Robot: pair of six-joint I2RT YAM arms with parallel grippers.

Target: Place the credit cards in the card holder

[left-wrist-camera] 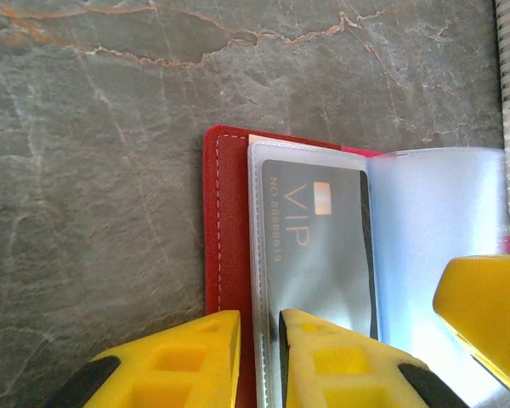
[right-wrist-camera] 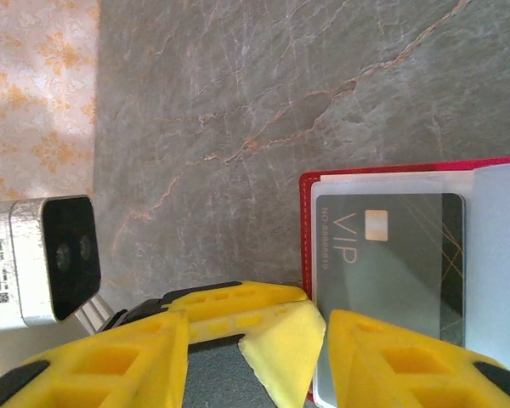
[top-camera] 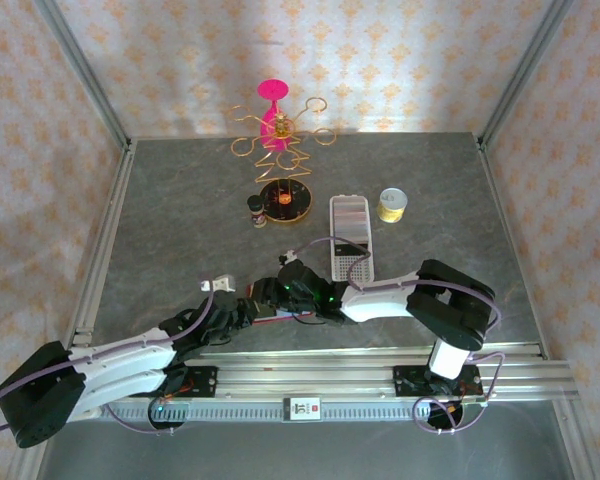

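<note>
Seen from above, the left gripper [top-camera: 248,310] and right gripper [top-camera: 292,297] meet over the red card holder [top-camera: 270,318] near the front edge of the table [top-camera: 180,220], with a white perforated tray [top-camera: 350,238] just beyond.

On the left wrist camera, the card holder lies open with a dark VIP card [left-wrist-camera: 319,246] inside a clear pocket [left-wrist-camera: 425,221]. The left gripper's fingers [left-wrist-camera: 187,361] stand nearly together astride the cover's edge; whether they pinch it cannot be told.

On the right wrist camera, the right gripper's jaws are partly open, one finger [right-wrist-camera: 408,365] over the pocketed card.
</note>
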